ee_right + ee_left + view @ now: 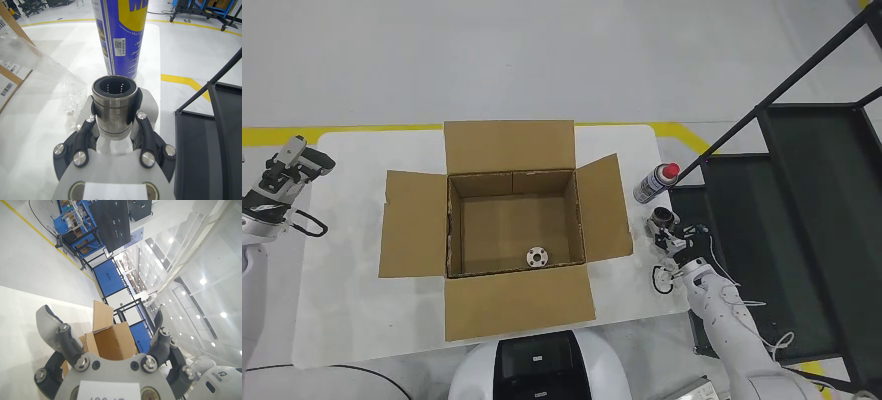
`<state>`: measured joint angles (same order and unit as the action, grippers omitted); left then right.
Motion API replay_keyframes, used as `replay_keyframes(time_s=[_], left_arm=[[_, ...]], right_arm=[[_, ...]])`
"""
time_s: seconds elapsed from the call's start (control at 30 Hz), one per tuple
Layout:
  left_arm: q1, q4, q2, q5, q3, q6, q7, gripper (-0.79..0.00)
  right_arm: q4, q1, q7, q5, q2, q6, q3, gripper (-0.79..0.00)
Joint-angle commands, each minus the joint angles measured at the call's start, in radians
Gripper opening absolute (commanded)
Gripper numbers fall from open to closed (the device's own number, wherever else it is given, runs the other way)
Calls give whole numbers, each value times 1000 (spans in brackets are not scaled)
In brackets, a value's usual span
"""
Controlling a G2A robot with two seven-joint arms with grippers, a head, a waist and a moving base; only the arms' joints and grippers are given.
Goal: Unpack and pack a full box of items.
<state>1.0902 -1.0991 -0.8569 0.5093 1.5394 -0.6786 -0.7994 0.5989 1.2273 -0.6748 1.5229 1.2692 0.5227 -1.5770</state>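
An open cardboard box [510,148] sits mid-table with all flaps spread; a small round metal flange [535,257] lies on its floor near the front wall. Right of the box, my right gripper [670,238] [117,103] is shut on an upright steel bearing sleeve [664,217] [114,106], low over the white table. A blue and yellow spray can [657,183] [122,37] with a red cap stands just beyond the sleeve. My left gripper [290,168] [103,317] is raised at the table's left edge, open and holding nothing, with the box [111,340] beyond its fingers.
A crumpled clear plastic bag [56,75] lies on the table between the sleeve and the box's right flap [11,72]. A black metal rack [802,200] [204,142] stands close against the table's right edge. Bare tabletop [342,290] lies left of the box.
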Motion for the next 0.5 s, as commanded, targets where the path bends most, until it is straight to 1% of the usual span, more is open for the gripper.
replay_keyframes(time_s=[0.0, 0.03, 0.07, 0.1, 0.3, 0.47], left_arm=[[0, 0, 0, 0, 0, 0, 0, 0], [0, 0, 0, 0, 0, 0, 0, 0], [0, 0, 0, 0, 0, 0, 0, 0], [0, 0, 0, 0, 0, 0, 0, 0], [0, 0, 0, 0, 0, 0, 0, 0], [0, 0, 0, 0, 0, 0, 0, 0]], right_arm=[[-17, -10, -7, 0, -1, -3, 5, -785], [-26, -15, -11, 0, -2, -5, 7, -785], [-35, -19, -13, 2, -2, -11, 9, -499], [-43, -22, -13, 3, -3, -11, 12, 0], [-59, -12, -45, 26, -9, -18, 32, 0], [-32, 16, -91, 32, -13, -9, 45, 0]])
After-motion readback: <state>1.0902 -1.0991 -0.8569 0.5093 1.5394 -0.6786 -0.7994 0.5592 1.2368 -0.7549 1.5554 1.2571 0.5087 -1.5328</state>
